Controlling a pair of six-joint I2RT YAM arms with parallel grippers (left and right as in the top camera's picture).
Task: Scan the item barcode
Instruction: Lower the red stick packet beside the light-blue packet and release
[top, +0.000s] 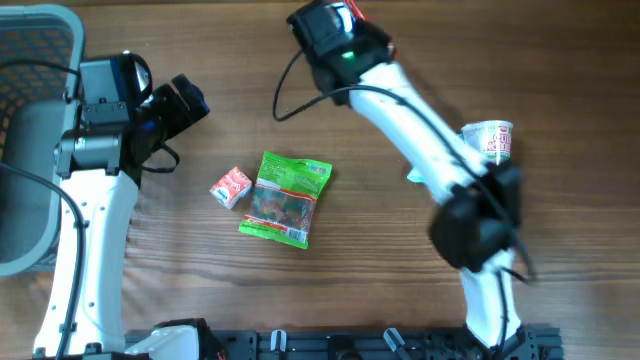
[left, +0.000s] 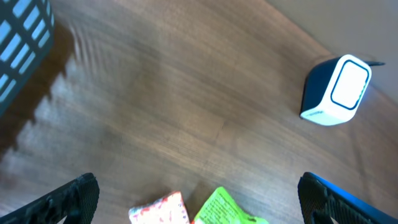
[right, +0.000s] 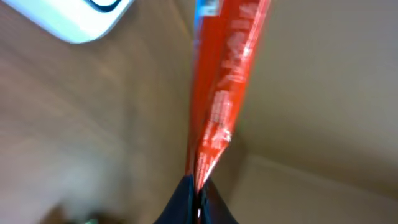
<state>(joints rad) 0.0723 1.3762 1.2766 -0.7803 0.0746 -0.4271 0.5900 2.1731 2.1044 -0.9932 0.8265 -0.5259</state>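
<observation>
My right gripper (right: 198, 188) is shut on the bottom edge of a thin red packet (right: 224, 81), which stands up from the jaws edge-on. The white face of the scanner (right: 68, 18) shows at the top left of the right wrist view, close to the packet. In the left wrist view the scanner (left: 336, 90) is a blue and white box standing on the table at the far right. Seen from overhead, the right gripper (top: 335, 25) is at the back centre and covers the scanner. My left gripper (left: 196, 183) is open and holds nothing, hovering above the table.
A green candy bag (top: 285, 198) and a small pink and white packet (top: 231, 186) lie side by side mid-table. A cup of noodles (top: 488, 140) stands at the right beside the right arm. A grey basket (top: 30, 60) sits at the far left.
</observation>
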